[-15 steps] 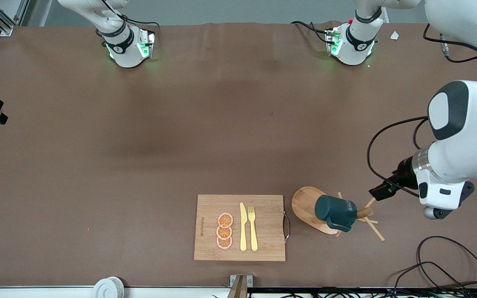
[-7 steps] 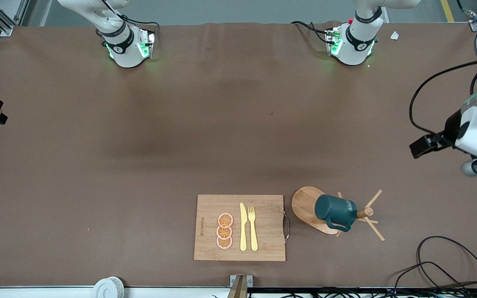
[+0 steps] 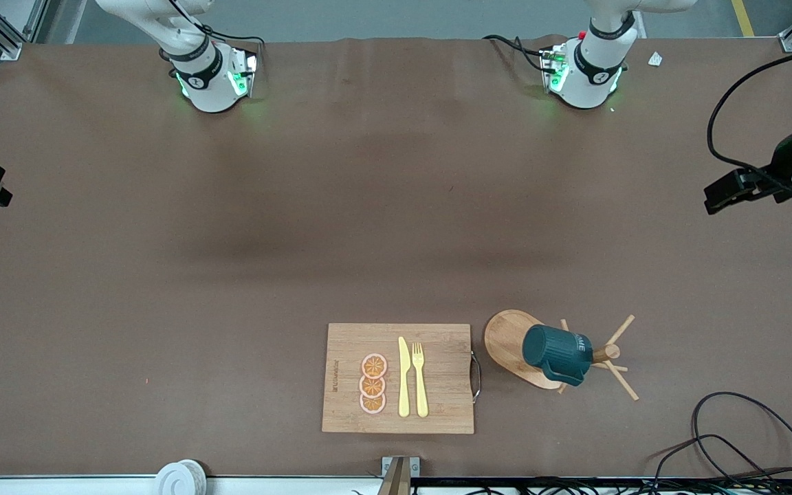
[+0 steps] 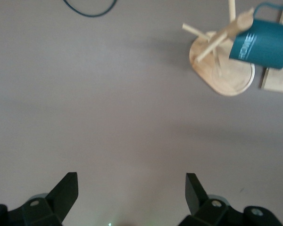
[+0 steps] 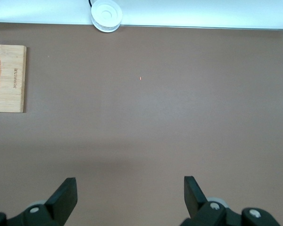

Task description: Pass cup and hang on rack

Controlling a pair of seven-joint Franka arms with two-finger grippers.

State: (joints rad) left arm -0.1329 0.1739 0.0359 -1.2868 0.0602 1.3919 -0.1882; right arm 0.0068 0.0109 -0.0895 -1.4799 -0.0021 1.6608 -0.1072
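cup (image 3: pixel 556 352): dark teal, hung on a peg of the rack, tipped on its side, handle toward the front camera, above the rack's base
rack (image 3: pixel 510 341): wooden mug tree, oval base, near the front edge of the surface, toward the left arm's end
cutting board (image 3: pixel 437 405): just beside the rack, toward the right arm's end; carries three orange slices (image 3: pixel 372 383), yellow knife (image 3: pixel 403 377), yellow fork (image 3: pixel 420 378)
left tool (image 4: pixel 131 186): fingers spread, holding nothing, up over bare surface (image 3: pixel 300 227) at the left arm's end; well apart from cup, which shows far off in its wrist view
right tool (image 5: pixel 130 187): fingers spread, holding nothing, over bare surface; only the board's end in its view, cup not visible
cables (image 3: pixel 746 440): at front edge near the left arm's end
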